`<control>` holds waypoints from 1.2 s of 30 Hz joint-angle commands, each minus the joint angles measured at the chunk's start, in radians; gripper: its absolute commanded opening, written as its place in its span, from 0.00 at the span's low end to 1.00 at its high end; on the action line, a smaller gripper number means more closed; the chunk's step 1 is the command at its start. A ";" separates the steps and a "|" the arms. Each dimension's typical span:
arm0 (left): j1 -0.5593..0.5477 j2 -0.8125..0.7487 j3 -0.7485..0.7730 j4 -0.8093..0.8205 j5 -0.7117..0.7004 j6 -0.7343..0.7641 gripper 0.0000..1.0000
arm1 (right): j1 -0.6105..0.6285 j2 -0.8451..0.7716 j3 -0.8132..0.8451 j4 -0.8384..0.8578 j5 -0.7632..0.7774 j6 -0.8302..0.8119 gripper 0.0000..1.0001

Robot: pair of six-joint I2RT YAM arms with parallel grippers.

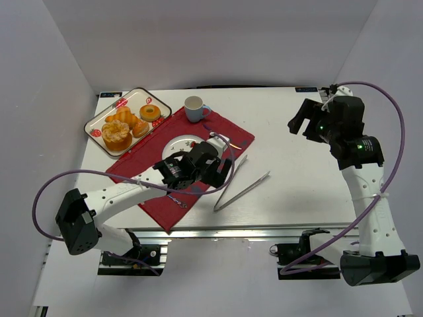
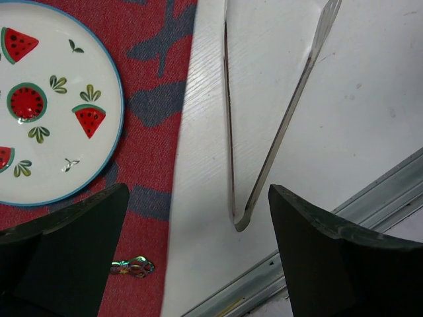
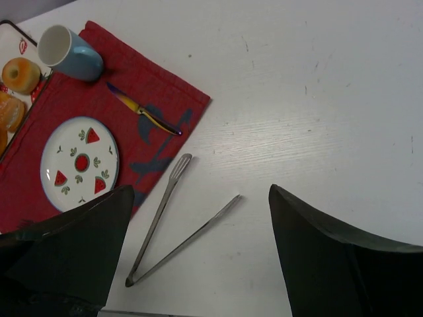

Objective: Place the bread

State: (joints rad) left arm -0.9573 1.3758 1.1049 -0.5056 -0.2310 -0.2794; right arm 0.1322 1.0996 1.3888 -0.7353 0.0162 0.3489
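Observation:
The bread (image 1: pixel 141 127) is a small golden-brown roll lying on the tray (image 1: pixel 99 120) at the far left, beside a ring doughnut (image 1: pixel 151 112) and a fluted cake (image 1: pixel 116 135). It shows at the left edge of the right wrist view (image 3: pixel 12 113). My left gripper (image 1: pixel 221 170) is open and empty, over the edge of the red cloth (image 1: pixel 149 172) and above the hinge end of metal tongs (image 2: pixel 288 119). My right gripper (image 1: pixel 301 120) is open and empty, raised at the far right. A watermelon-pattern plate (image 2: pixel 53 132) lies on the cloth.
The tongs (image 1: pixel 242 182) lie open on the white table right of the cloth. A blue cup (image 1: pixel 195 107) stands at the cloth's far corner. A small knife (image 3: pixel 142 113) lies on the cloth. A small iridescent utensil (image 2: pixel 132 267) lies near the front edge.

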 commanded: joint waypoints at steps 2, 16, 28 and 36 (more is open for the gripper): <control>-0.059 0.020 0.006 -0.039 -0.057 0.009 0.98 | -0.003 -0.023 0.035 -0.022 0.011 0.010 0.89; -0.139 0.373 0.164 0.018 -0.099 0.063 0.98 | -0.005 -0.007 0.223 -0.075 0.054 -0.019 0.89; -0.138 0.465 0.167 0.061 -0.048 0.008 0.98 | -0.003 -0.038 0.174 -0.070 0.056 -0.011 0.89; -0.121 0.519 0.173 0.079 -0.004 -0.012 0.98 | -0.005 -0.041 0.157 -0.064 0.048 -0.011 0.89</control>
State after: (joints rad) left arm -1.0885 1.8946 1.2465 -0.4492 -0.2634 -0.2745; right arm 0.1314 1.0767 1.5536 -0.8169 0.0601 0.3405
